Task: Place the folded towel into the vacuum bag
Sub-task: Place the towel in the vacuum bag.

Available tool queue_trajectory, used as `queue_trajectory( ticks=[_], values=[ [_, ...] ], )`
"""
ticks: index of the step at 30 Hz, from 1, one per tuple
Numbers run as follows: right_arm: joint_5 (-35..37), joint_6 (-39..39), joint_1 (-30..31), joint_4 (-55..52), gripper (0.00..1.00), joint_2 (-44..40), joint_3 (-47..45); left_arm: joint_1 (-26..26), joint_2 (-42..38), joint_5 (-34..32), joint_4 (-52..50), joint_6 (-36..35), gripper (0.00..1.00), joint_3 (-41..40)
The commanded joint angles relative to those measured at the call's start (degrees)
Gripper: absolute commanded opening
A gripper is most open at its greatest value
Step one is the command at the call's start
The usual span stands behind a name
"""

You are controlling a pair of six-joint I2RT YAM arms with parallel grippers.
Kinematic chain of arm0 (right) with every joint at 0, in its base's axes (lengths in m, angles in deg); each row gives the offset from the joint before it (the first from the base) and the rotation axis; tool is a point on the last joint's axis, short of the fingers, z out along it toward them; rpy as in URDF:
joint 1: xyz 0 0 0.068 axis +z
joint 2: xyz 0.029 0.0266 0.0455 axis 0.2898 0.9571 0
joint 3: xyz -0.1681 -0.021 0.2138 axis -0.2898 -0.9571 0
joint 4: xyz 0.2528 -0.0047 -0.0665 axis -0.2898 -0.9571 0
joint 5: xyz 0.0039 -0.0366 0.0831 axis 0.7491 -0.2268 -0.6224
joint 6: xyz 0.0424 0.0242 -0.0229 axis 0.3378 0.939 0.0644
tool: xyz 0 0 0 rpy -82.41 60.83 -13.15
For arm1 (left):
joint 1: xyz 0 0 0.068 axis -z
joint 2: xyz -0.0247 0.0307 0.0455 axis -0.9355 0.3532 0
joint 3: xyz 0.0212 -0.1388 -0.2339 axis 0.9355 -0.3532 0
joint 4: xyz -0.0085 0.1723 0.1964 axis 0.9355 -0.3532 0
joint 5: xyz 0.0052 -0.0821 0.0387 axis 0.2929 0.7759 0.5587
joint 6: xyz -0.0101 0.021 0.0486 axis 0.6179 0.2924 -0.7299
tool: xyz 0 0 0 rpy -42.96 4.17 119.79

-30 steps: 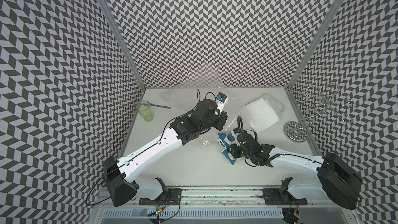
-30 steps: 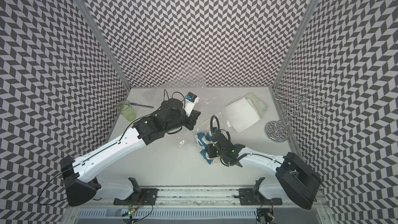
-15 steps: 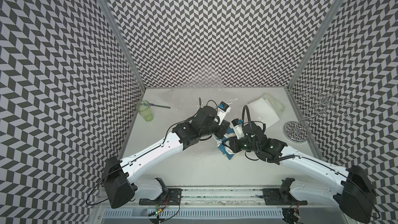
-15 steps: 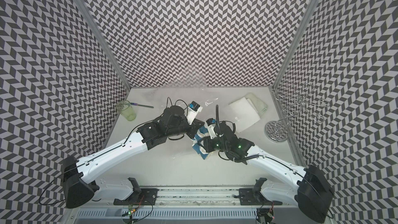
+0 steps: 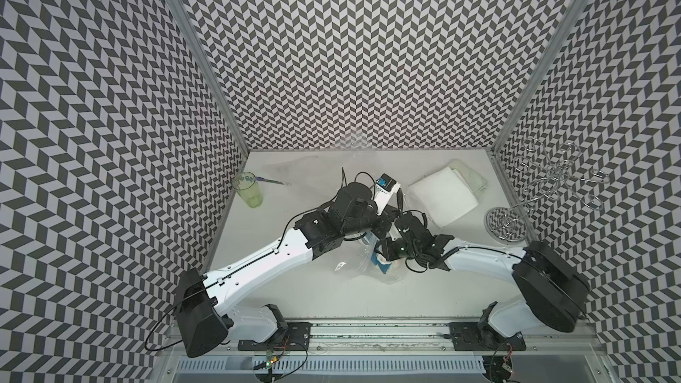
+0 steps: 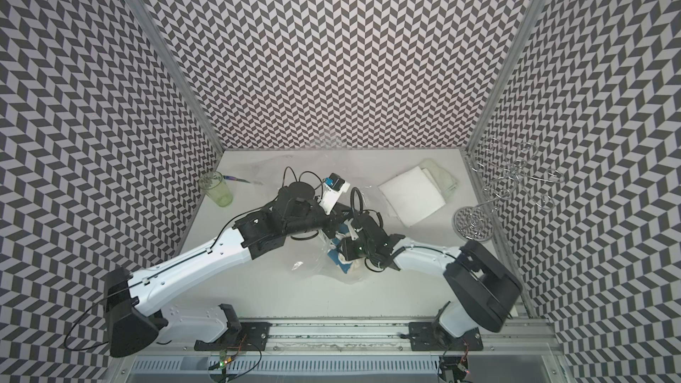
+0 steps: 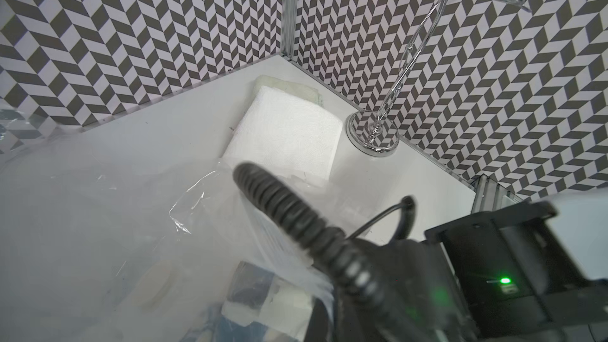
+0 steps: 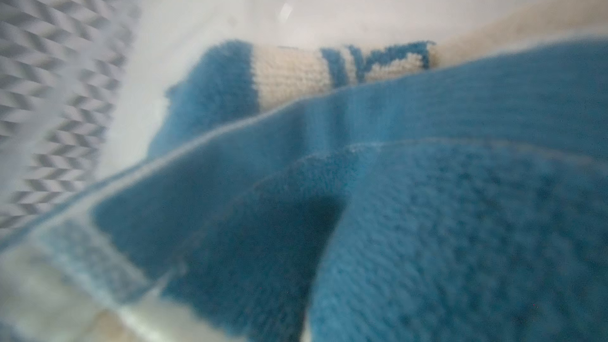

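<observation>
The vacuum bag [image 5: 353,270] is clear crinkly plastic lying mid-table in both top views; its film [image 7: 131,225] fills the near part of the left wrist view. The folded towel [image 5: 383,265], blue with cream bands, sits bunched inside the bag's mouth [image 6: 337,257]. It fills the right wrist view [image 8: 427,192], seen partly through plastic. My right gripper [image 5: 387,252] is down on the towel and shut on it, its fingers hidden. My left gripper [image 5: 385,228] is just behind it, shut on the bag's upper edge and holding the film up.
A white folded cloth [image 5: 440,195] lies on a pale green one [image 5: 471,178] at the back right. A chrome wire stand [image 5: 506,222] is by the right wall. A green cup [image 5: 248,190] and a thin pen-like stick [image 5: 274,180] are at the back left.
The right arm swung up and then folded back down, carrying the towel a little to the left and deeper in the bag. The left gripper moved toward the front, still holding the bag.
</observation>
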Motion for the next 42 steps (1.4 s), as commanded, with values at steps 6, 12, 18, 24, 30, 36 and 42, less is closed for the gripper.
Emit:
queue_trajectory(
  ticks=[6, 12, 18, 24, 30, 36, 42],
  values=[
    [4.23, -8.78, -0.26, -9.37, 0.19, -2.77, 7.0, 0.15, -1.74, 4.31, 5.14, 1.69, 0.0, -3.27],
    [-13.73, -11.38, 0.38, -8.44, 0.21, -2.92, 11.56, 0.07, -1.43, 4.72, 7.55, 2.39, 0.0, -5.5],
    [-12.33, -15.14, 0.49, -11.55, 0.78, 5.06, 12.44, 0.05, -0.46, 4.16, 8.08, 2.06, 0.0, -6.87],
    [-13.1, -12.5, -4.13, -13.21, 1.0, -0.21, 12.74, 0.03, -0.65, 3.79, 8.89, 3.14, 0.0, -10.39],
    [-12.67, -4.27, -7.99, -15.85, 1.0, -9.76, 8.56, 0.5, -2.75, 3.76, 12.96, 6.27, 0.0, -15.14],
    [-12.78, -0.4, -8.08, -14.68, 1.0, -14.45, 4.36, 2.58, -1.3, 4.1, 16.0, 7.98, 0.0, -17.14],
    [-9.64, 8.74, -8.08, -12.62, 0.98, -19.71, -0.39, 3.73, -0.23, 3.54, 17.48, 9.24, 0.0, -16.46]
  ],
)
